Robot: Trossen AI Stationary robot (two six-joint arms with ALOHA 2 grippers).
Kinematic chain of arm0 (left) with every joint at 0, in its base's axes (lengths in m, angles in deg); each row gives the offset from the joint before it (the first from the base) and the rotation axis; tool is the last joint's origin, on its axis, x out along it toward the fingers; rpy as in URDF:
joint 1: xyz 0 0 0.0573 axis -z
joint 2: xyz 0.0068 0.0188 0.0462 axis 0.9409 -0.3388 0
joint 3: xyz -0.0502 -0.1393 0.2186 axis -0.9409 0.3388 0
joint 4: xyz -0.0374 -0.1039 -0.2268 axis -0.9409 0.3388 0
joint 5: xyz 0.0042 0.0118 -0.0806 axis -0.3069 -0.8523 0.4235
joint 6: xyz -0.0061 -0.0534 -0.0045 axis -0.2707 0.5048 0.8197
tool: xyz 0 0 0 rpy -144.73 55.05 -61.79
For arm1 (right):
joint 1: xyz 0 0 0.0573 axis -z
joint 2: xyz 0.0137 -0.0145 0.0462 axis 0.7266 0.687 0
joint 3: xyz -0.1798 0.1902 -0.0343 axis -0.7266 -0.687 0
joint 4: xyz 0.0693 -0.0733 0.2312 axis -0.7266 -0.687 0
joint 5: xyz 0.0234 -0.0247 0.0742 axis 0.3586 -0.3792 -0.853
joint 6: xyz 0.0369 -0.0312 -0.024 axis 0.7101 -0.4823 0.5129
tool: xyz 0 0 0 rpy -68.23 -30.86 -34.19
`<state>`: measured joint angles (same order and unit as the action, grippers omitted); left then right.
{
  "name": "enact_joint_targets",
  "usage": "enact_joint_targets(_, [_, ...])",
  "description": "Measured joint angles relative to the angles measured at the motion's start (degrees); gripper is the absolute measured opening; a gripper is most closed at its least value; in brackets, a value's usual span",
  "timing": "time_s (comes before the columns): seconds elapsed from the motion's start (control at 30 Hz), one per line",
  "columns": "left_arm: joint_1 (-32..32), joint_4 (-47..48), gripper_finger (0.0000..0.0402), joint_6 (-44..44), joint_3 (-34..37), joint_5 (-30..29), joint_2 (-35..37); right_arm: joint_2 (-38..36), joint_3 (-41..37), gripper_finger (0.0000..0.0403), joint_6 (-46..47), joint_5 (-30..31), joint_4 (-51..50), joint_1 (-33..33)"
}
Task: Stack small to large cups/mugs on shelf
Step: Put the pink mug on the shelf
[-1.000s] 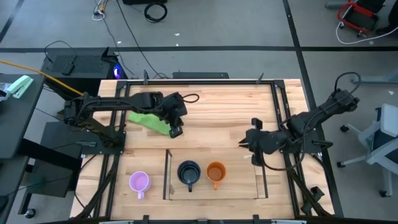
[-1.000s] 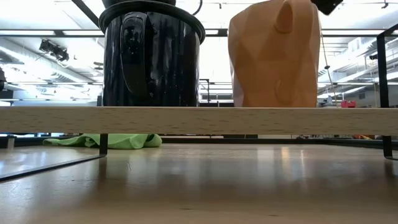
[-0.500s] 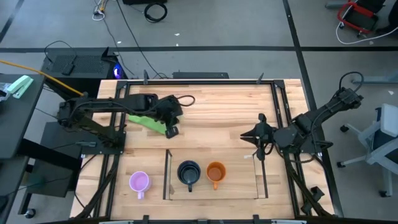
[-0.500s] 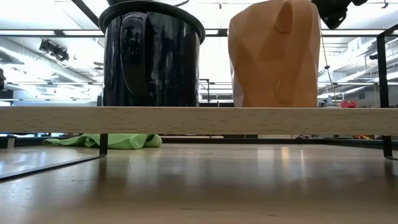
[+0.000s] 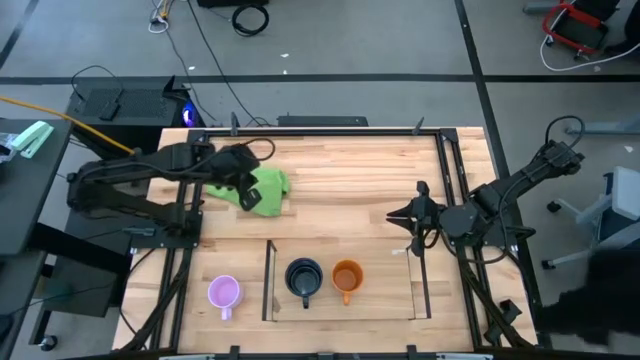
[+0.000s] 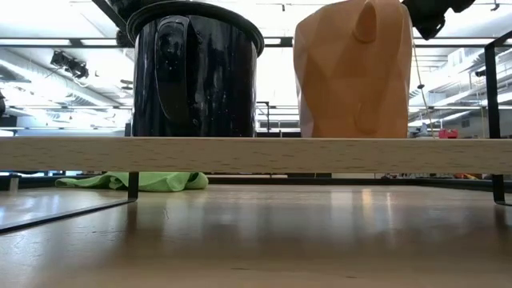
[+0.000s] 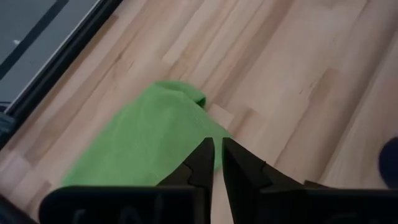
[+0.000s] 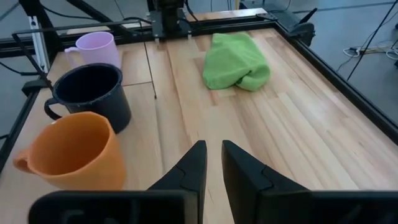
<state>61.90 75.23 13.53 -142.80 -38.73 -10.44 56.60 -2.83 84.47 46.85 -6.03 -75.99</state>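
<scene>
The black mug (image 5: 303,277) and the orange mug (image 5: 346,277) stand upright side by side on the shelf's wooden floor (image 6: 256,154), handles toward the near edge. The light purple mug (image 5: 223,292) stands on the table just left of the shelf's left wire frame. All three also show in the right wrist view: purple (image 8: 93,48), black (image 8: 93,93), orange (image 8: 71,152). My left gripper (image 5: 248,200) is shut and empty over the green cloth (image 7: 149,149). My right gripper (image 5: 395,217) is part open and empty, right of the shelf's far side, pointing toward the table's left.
The green cloth (image 5: 270,188) lies bunched on the table's far left part. The shelf's right wire frame stands near my right arm. Metal rails run along the table's left and right edges. Bare wood lies in the table's far middle (image 5: 350,170).
My left gripper has drawn back toward the table's left edge, uncovering the right part of the green cloth. My right gripper has turned about its wrist and shifted a little toward the table's far edge, then kept still. The mugs have stayed put.
</scene>
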Motion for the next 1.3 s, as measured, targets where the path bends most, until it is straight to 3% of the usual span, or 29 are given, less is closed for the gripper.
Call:
enact_joint_targets(0.47, [13.28, 8.67, 0.0040, 14.23, 0.03, -13.38, 1.71, 0.00, 0.00, 0.0056, 0.26, -0.03, 0.22, 0.00])
enact_joint_targets(0.77, [26.71, 1.40, 0.0038, 20.59, 0.03, -17.28, 1.52, 0.00, 0.02, 0.0056, 0.10, -0.03, 0.22, 0.00])
enact_joint_targets(0.93, [34.16, -11.15, 0.0030, 14.73, 0.03, -17.56, 1.52, 0.00, 0.02, 0.0056, 0.10, -0.03, 0.22, 0.00])
enact_joint_targets(1.13, [40.48, -28.90, 0.0025, 0.08, 0.03, -17.57, 1.52, 0.00, 0.04, 0.0056, 0.08, -0.04, 0.22, 0.00])
enact_joint_targets(1.3, [41.82, -33.96, 0.0027, -7.95, 0.03, -17.95, 1.60, 0.00, 0.04, 0.0056, 0.10, -0.05, 0.20, 0.00])
